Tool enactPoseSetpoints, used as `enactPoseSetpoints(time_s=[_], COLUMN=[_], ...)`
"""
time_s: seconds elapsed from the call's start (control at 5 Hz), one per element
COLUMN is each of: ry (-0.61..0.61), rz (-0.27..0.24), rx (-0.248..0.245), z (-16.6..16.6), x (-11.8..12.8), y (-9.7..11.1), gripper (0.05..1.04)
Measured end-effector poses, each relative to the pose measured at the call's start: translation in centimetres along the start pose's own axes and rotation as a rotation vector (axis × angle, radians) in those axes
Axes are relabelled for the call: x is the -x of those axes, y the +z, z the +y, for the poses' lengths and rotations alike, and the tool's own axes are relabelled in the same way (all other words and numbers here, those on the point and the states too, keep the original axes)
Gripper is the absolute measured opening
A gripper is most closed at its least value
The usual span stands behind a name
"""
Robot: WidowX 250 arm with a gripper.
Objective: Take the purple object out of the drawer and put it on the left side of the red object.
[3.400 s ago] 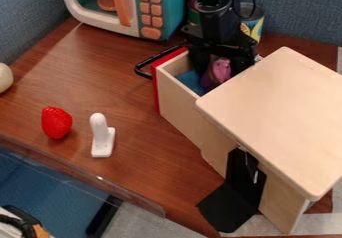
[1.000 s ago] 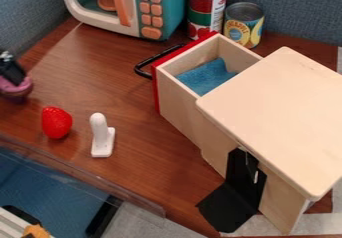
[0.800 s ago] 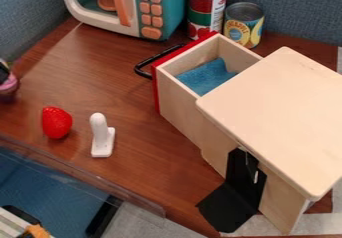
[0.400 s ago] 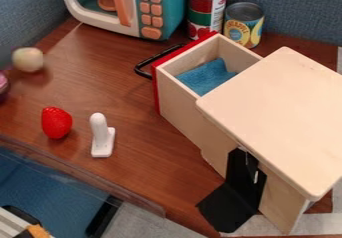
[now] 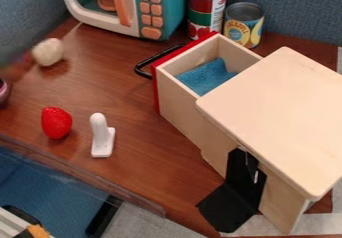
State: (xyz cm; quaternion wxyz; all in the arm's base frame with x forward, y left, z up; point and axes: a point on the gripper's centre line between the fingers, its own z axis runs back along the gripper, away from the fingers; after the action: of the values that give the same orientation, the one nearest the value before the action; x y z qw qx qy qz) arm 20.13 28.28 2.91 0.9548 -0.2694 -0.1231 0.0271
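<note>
Whether the end effector is wide, narrow or holding something cannot be told, and neither can its place relative to the things described here. The purple object (image 5: 3, 91) is outside the drawer (image 5: 179, 101), cut off by the left edge of the view, with only a rounded part showing. It lies up and to the left of the red object (image 5: 56, 122), a strawberry shape, and apart from it. Whether it touches the brown wooden surface (image 5: 127, 94) is unclear. Above it, also at the left edge, is a blurred dark shape with a reddish patch, too smeared to name; a pale round ball (image 5: 48, 52) is just beside it.

Just right of the red object stands a white piece (image 5: 101, 138), an upright post on a flat base. Farther right, the drawer sticks out of a light wooden box (image 5: 274, 112), open at the top, with a red front, a black handle (image 5: 142, 68) and a blue cloth (image 5: 206, 77) inside. A black angled piece (image 5: 230, 202) is at the box's near side. Behind the drawer are two cans (image 5: 206, 12), near a teal and white toy microwave (image 5: 175, 12) with orange buttons.
</note>
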Motion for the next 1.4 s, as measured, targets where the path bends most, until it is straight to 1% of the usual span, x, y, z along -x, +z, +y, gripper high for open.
enactPoseSetpoints(time_s=[0.2,0.4,0.6,0.8,1.0,1.2,1.4], ry=[-0.056,-0.111,-0.13,-0.108,-0.13,-0.149,-0.131], rz=[-0.039,-0.118,-0.145,-0.175,-0.16,-0.101,-0.085], rx=[-0.007,0.004,-0.038,-0.125,-0.374,-0.594,-0.848], z=[-2.7,-6.7,-8.0,-8.9,-10.6,-12.3,-14.8], x=[-0.3,-1.3,-1.4,-1.5,-1.7,-2.2,-3.2], y=[1.4,4.3,5.2,6.3,6.1,4.4,3.1], gripper=[1.002,1.001,1.001,1.001,1.001,1.001,1.001])
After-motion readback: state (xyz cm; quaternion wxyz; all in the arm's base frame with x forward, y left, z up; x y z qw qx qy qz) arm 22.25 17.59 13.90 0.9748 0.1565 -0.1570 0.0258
